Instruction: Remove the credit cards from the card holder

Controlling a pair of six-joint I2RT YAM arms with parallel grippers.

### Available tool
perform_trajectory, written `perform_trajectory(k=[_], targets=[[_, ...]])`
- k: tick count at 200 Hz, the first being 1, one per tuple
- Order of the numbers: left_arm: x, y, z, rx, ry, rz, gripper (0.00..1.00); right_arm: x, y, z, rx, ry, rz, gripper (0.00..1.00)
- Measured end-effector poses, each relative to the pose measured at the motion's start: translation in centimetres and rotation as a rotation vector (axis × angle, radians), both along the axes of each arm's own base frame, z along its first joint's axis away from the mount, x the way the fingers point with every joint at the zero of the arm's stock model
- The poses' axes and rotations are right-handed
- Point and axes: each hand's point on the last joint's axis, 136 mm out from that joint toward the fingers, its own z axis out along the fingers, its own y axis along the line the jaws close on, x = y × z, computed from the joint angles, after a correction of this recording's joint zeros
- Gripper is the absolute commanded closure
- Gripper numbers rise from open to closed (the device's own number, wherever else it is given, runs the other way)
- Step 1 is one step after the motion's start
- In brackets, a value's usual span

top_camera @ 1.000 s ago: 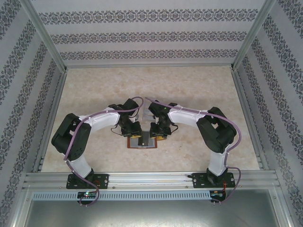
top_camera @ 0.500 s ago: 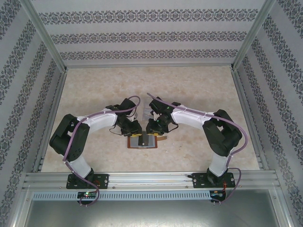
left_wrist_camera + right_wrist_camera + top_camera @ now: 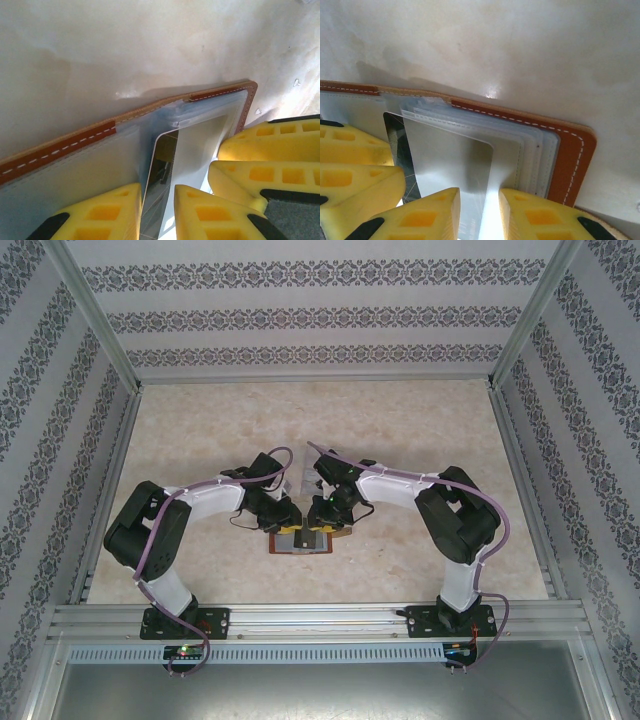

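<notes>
Pretty tight shot here – the card holder [image 3: 65, 147] lies open on the pale tabletop [image 3: 125, 45], its brown stitched edge running diagonally up to a rounded corner on the right. One credit card [image 3: 200, 145], pale with a dark glossy patch, lies over the grey-blue pockets. The left pincer [image 3: 157, 215] has its yellow tips slightly apart, card showing in the gap – the right pincer [image 3: 220, 159] sits just beside, at the card's right side
</notes>
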Motion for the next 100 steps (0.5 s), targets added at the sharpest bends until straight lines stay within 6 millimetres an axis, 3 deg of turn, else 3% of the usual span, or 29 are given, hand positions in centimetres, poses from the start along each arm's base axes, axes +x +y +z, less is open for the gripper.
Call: perform_trajectory(k=[100], targets=[[0.0,0.22,-0.69,0.018,0.005,0.0,0.81,0.05,-0.06,0.01,0.005,0.004,0.0,0.72]])
